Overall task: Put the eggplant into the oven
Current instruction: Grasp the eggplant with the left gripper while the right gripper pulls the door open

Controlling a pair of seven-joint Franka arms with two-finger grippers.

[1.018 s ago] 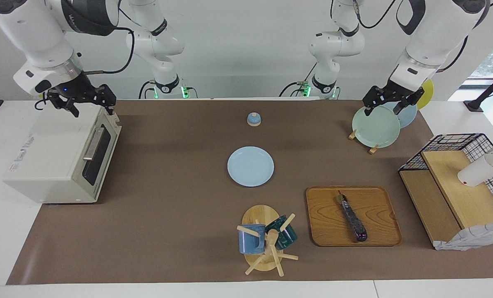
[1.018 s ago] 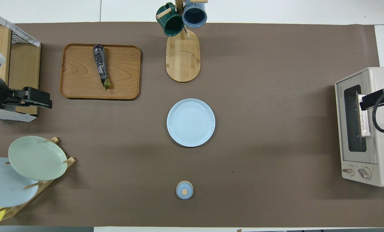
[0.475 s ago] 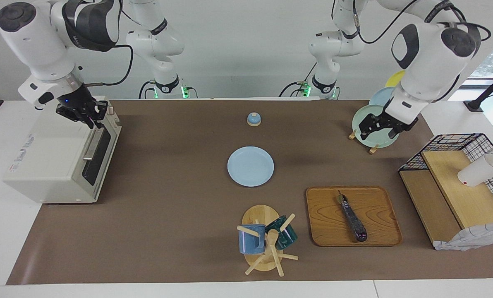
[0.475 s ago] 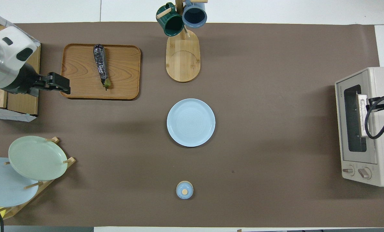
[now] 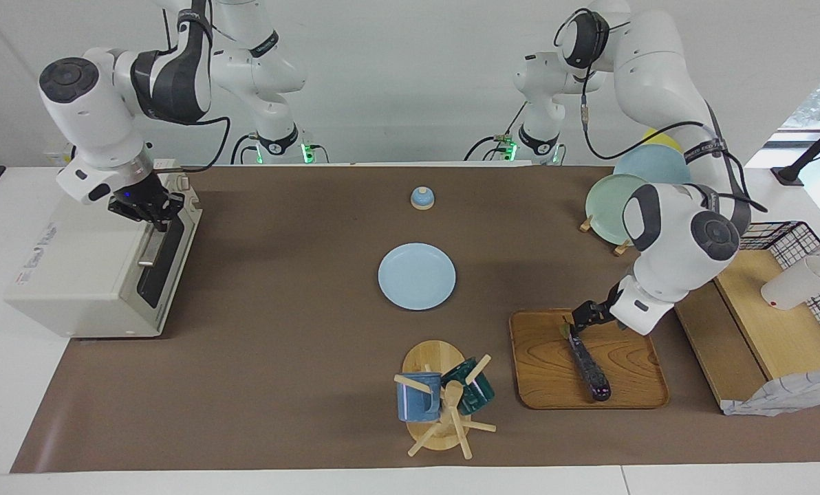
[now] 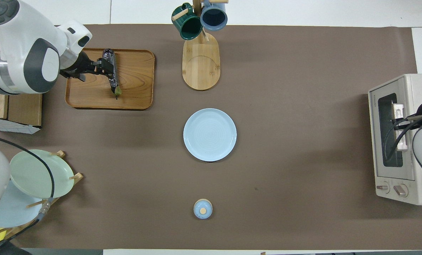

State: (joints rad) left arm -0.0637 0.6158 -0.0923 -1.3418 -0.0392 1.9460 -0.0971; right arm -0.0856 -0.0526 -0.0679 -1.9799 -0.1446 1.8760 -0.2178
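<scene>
The dark purple eggplant [image 5: 590, 370] lies on a wooden tray [image 5: 541, 361] toward the left arm's end of the table, its green stem end pointing toward the robots. It also shows in the overhead view [image 6: 113, 80]. My left gripper [image 5: 576, 323] is open and low over the eggplant's stem half [image 6: 103, 66]. The cream-white oven [image 5: 87, 261] stands at the right arm's end with its glass door shut. My right gripper [image 5: 150, 210] is at the top edge of the door by the silver handle [image 5: 153, 242], as the overhead view [image 6: 398, 120] also shows.
A light blue plate [image 5: 417, 276] lies mid-table. A mug tree [image 5: 441, 405] with two mugs stands beside the tray. A plate rack [image 5: 616, 203] and a small blue lidded pot [image 5: 422, 198] are near the robots. A wire basket rack with wooden shelves [image 5: 761, 309] stands beside the tray.
My left gripper has come down from high beside the wooden shelves to the eggplant on the tray. My right gripper has dropped from above the oven to the top edge of its door.
</scene>
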